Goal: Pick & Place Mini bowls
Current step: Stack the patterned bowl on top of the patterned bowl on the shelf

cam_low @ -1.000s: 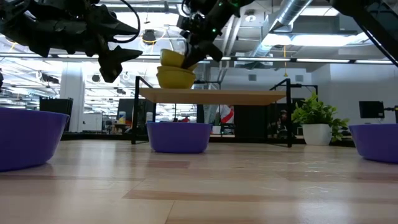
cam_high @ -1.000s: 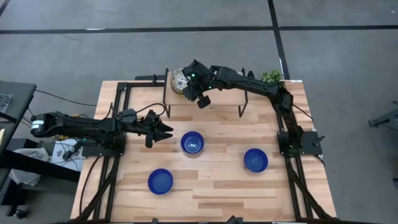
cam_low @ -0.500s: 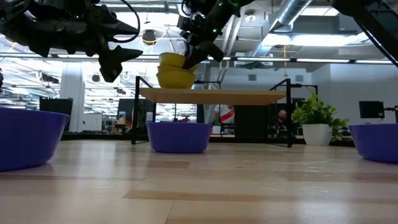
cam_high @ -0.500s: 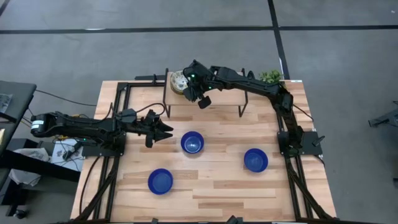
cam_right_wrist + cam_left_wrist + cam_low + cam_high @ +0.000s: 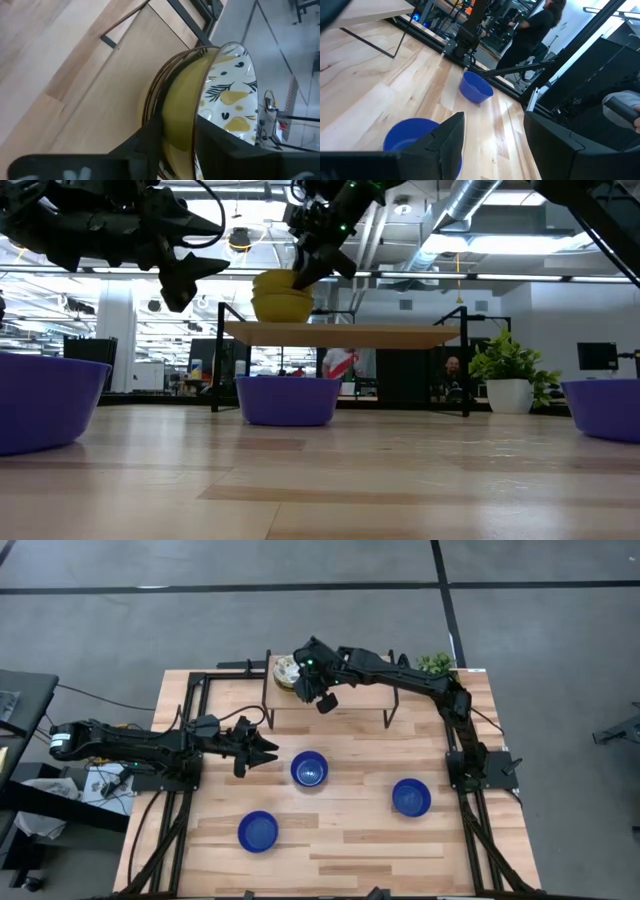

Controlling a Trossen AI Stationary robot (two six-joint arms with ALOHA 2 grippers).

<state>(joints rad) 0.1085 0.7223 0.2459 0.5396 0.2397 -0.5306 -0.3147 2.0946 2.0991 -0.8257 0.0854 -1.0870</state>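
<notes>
Two patterned bowls, yellow outside, are stacked point(image 5: 286, 670) at the left end of a raised wooden shelf point(image 5: 350, 705); they show as a yellow stack in the low view point(image 5: 282, 298). My right gripper point(image 5: 303, 677) is opening on the top bowl point(image 5: 182, 100). Three cobalt blue bowls rest on the table: middle point(image 5: 309, 769), right point(image 5: 411, 797) and near left point(image 5: 258, 831). My left gripper point(image 5: 268, 750) hovers open and empty, left of the middle blue bowl point(image 5: 412, 142). A third patterned bowl is out of view. My right gripper is letting go of the top patterned bowl's rim on the side toward the table's right point(image 5: 196, 117). One finger point(image 5: 150, 137) is against the yellow outer wall and one point(image 5: 220, 137) is inside. The fingers slant down from the right. The bowl sits nested on the one beneath it.
The shelf stands on thin black legs point(image 5: 465, 370) at the table's far side. A potted plant point(image 5: 435, 663) stands at the far right corner. Black frame rails run along both side edges. People show in the room beyond the table point(image 5: 535, 30).
My right gripper has begun to open on the top patterned bowl. The bowl was tilted above the stack and now sits lower, nested in the one beneath.
</notes>
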